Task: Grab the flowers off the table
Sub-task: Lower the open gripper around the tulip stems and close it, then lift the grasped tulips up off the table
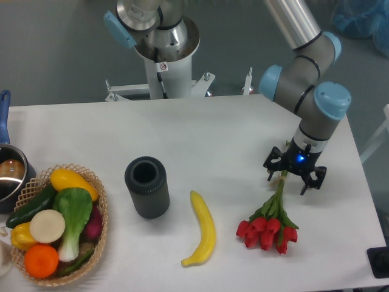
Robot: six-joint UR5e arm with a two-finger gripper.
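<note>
red flowers, stems under open jaws

Lab: arm pedestal behind white table (toy food).

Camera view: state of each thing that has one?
claw: down at the stem end of the flowers; open
flowers: lying on the table, blooms toward the near edge
banana: lying flat, untouched
black cup: upright, open top
basket: full of vegetables and fruit
pot: at the left edge, partly out of frame
</note>
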